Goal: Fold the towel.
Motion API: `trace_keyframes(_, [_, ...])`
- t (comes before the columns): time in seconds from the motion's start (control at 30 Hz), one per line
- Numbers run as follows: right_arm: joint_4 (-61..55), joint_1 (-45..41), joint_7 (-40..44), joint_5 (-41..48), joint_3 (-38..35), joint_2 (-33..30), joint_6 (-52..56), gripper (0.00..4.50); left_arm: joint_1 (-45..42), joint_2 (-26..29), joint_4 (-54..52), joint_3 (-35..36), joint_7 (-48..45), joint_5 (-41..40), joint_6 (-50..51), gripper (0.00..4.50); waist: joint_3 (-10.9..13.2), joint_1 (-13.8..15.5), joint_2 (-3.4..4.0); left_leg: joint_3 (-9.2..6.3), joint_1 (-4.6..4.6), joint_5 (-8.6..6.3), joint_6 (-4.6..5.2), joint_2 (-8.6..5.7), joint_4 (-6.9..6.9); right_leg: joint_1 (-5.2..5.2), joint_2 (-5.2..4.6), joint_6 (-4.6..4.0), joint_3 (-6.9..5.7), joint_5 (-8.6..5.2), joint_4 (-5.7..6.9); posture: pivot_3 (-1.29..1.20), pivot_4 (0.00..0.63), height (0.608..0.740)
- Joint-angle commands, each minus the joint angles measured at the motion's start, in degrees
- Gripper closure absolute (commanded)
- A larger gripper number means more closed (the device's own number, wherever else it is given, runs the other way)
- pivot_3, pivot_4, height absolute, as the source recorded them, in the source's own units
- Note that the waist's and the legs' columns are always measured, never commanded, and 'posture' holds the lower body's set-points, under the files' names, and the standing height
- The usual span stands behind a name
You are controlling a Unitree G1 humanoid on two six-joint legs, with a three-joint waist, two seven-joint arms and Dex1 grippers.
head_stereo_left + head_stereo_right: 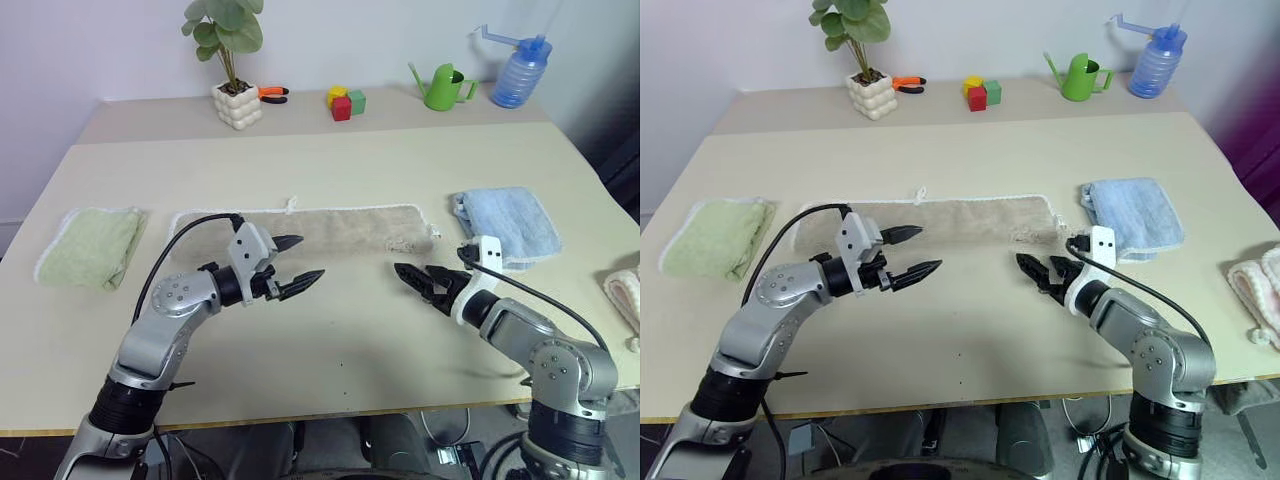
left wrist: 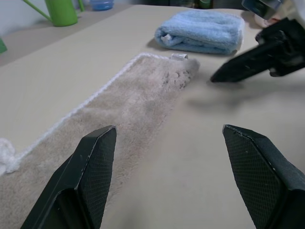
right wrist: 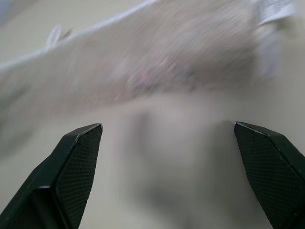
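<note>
The beige-tan towel (image 1: 335, 229) lies as a long folded strip across the middle of the table, white corded edging along its far side and a small loop at the top edge. My left gripper (image 1: 299, 264) hovers open just in front of the strip's left half, pointing right, nothing between its fingers. Facing it from the right, my right gripper (image 1: 412, 277) is open and empty, in front of the towel's right end. The left wrist view looks along the towel (image 2: 138, 102) toward the right gripper (image 2: 224, 74); the right wrist view has the towel (image 3: 157, 67) beyond its spread fingers.
A pale green folded towel (image 1: 92, 245) lies at the left, a light blue folded towel (image 1: 508, 222) at the right, a pink cloth (image 1: 626, 292) at the right edge. Along the back stand a potted plant (image 1: 234, 70), pliers (image 1: 272, 94), coloured blocks (image 1: 345, 102), a green watering can (image 1: 444, 86) and a blue bottle (image 1: 520, 70).
</note>
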Motion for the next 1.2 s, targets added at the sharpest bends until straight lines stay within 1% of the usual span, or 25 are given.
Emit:
trace_keyframes(0.03, [2.7, -4.3, -6.5, 1.3, -4.3, 3.2, 1.0, 0.03, -0.9, 0.1, -0.8, 1.3, -0.2, -0.7, 0.0, 0.88, 0.0, 0.0, 0.01, 0.00, 0.00, 0.00, 0.00, 0.00, 0.00, 0.00, 0.01, 0.00, 0.00, 0.00, 0.00, 0.00, 0.150, 0.732])
trace_keyframes(0.2, [13.3, -13.3, -12.7, 3.1, -10.5, 6.6, -0.7, 0.03, -0.2, 0.2, -1.0, 2.1, 0.6, -0.8, 0.5, 0.88, 0.0, -0.1, 0.01, 0.01, 0.00, 0.01, 0.00, -0.01, 0.01, 0.01, 0.01, 0.00, 0.00, 0.00, 0.00, 0.00, 0.150, 0.732])
trace_keyframes(0.27, [16.9, -15.6, -13.8, 1.8, -10.4, 6.4, -2.1, 0.54, 0.0, 0.1, -1.1, 2.1, 1.0, -0.5, 0.4, 0.88, 0.0, -0.1, 0.02, 0.01, 0.01, 0.01, 0.00, 0.00, -0.01, 0.01, 0.02, -0.01, 0.00, 0.00, 0.01, 0.00, 0.150, 0.732])
trace_keyframes(0.3, [18.1, -16.3, -14.0, 1.4, -10.1, 6.1, -2.6, 0.84, 0.0, 0.0, -1.2, 2.1, 1.1, -0.4, 0.4, 0.88, 0.0, -0.1, 0.02, 0.01, 0.01, 0.01, 0.00, 0.00, -0.01, 0.00, 0.02, -0.01, 0.00, 0.00, 0.01, 0.00, 0.150, 0.732])
trace_keyframes(0.33, [19.0, -16.9, -14.2, 1.3, -10.0, 6.0, -3.2, 1.26, 0.2, 0.0, -1.4, 2.0, 1.3, -0.3, 0.4, 0.88, 0.0, -0.1, 0.02, 0.01, 0.01, 0.01, 0.00, -0.01, -0.01, 0.00, 0.02, -0.01, 0.00, 0.00, 0.01, 0.00, 0.150, 0.732])
trace_keyframes(0.4, [20.0, -17.6, -14.4, 1.4, -9.8, 5.9, -4.1, 2.28, 0.6, 0.0, -1.9, 1.9, 1.8, 0.2, 0.1, 0.88, 0.0, -0.2, 0.02, 0.01, 0.00, 0.01, 0.00, 0.00, -0.02, 0.00, 0.02, -0.01, 0.00, 0.00, 0.00, 0.00, 0.150, 0.732])
trace_keyframes(0.43, [20.2, -17.7, -14.5, 1.4, -9.6, 5.8, -4.5, 2.87, 0.8, 0.0, -2.2, 1.9, 2.0, 0.2, 0.1, 0.88, 0.0, -0.2, 0.02, 0.02, 0.00, 0.01, 0.00, 0.00, -0.02, 0.00, 0.02, -0.01, 0.00, 0.00, 0.00, 0.00, 0.150, 0.732])
trace_keyframes(0.5, [20.2, -17.7, -14.6, 1.7, -9.5, 5.7, -5.2, 3.86, 1.3, 0.1, -2.6, 1.9, 2.2, 0.1, 0.3, 0.88, 0.0, -0.3, 0.04, 0.02, 0.00, 0.01, 0.00, 0.00, -0.05, -0.02, 0.03, -0.01, 0.00, 0.00, 0.01, 0.00, 0.150, 0.732])
trace_keyframes(0.53, [19.9, -17.7, -14.6, 2.0, -9.6, 5.6, -5.4, 4.43, 1.6, 0.2, -2.8, 1.9, 2.3, 0.1, 0.3, 0.88, 0.0, -0.3, 0.05, 0.02, 0.00, 0.01, 0.00, 0.01, -0.06, -0.03, 0.03, -0.01, 0.01, 0.00, 0.01, 0.00, 0.150, 0.732])
trace_keyframes(0.63, [17.2, -17.3, -14.2, 2.7, -9.5, 3.7, -4.8, 4.48, 2.4, 0.4, -3.2, 2.2, 2.6, 0.0, 0.4, 0.88, 0.0, -0.1, 0.09, 0.03, 0.00, 0.01, 0.00, 0.01, -0.06, -0.03, 0.03, -0.01, 0.02, 0.00, 0.01, 0.00, 0.150, 0.732])
trace_keyframes(0.67, [15.8, -16.7, -13.3, 2.3, -8.5, 2.1, -4.4, 4.48, 2.5, 0.5, -3.3, 2.3, 2.6, 0.0, 0.4, 0.88, 0.0, 0.0, 0.09, 0.03, -0.02, 0.01, 0.00, 0.00, -0.06, -0.03, 0.02, -0.01, 0.02, 0.00, 0.00, 0.00, 0.150, 0.732])
trace_keyframes(0.77, [11.4, -14.9, -9.3, 1.2, -5.4, -5.1, -3.7, 4.48, 2.5, 0.7, -2.9, 2.5, 2.6, 0.1, 0.3, 0.88, 0.0, 0.1, 0.12, 0.03, -0.05, 0.00, 0.02, -0.03, -0.03, -0.03, 0.00, 0.00, 0.01, 0.00, -0.02, 0.00, 0.150, 0.732])
trace_keyframes(0.9, [8.3, -14.0, -3.2, 1.1, -2.8, -14.1, -4.3, 4.48, 1.7, 0.9, -1.7, 2.6, 2.4, 0.1, 0.0, 0.88, 0.0, -0.1, 0.12, 0.03, -0.04, 0.00, 0.03, -0.01, -0.05, -0.01, 0.02, 0.00, 0.00, -0.01, -0.05, 0.00, 0.150, 0.732])
trace_keyframes(1.0, [4.7, -14.4, 3.0, -0.8, 4.2, -20.3, -5.9, 4.48, 1.0, 0.7, -0.8, 2.3, 2.2, 0.3, -0.3, 0.88, 0.0, -0.4, 0.15, 0.07, -0.01, 0.00, 0.03, 0.02, -0.10, -0.03, 0.04, 0.01, 0.00, -0.01, -0.05, 0.00, 0.150, 0.732])
trace_keyframes(1.1, [1.4, -14.4, 9.7, -5.5, 15.0, -25.3, -9.9, 4.48, 0.3, 0.5, -0.3, 1.8, 2.0, 0.7, -0.6, 0.88, 0.0, -0.4, 0.13, 0.09, 0.00, 0.00, 0.03, 0.06, -0.12, -0.02, 0.07, 0.01, 0.00, -0.02, -0.06, 0.00, 0.150, 0.732])
trace_keyframes(1.17, [0.4, -15.7, 13.6, -7.8, 22.1, -25.7, -12.3, 4.48, -0.2, 0.3, 0.1, 1.7, 2.0, 1.0, -0.8, 0.88, 0.0, -0.2, 0.12, 0.09, -0.01, 0.00, 0.03, 0.05, -0.09, -0.01, 0.05, 0.01, -0.01, -0.02, -0.08, 0.00, 0.150, 0.732])
trace_keyframes(1.2, [0.3, -16.2, 14.8, -8.5, 24.3, -25.3, -13.1, 4.48, -0.3, 0.2, 0.2, 1.6, 2.0, 1.1, -0.9, 0.88, 0.0, -0.2, 0.12, 0.09, -0.01, 0.00, 0.03, 0.04, -0.08, 0.00, 0.04, 0.02, -0.01, -0.02, -0.08, 0.00, 0.150, 0.732])
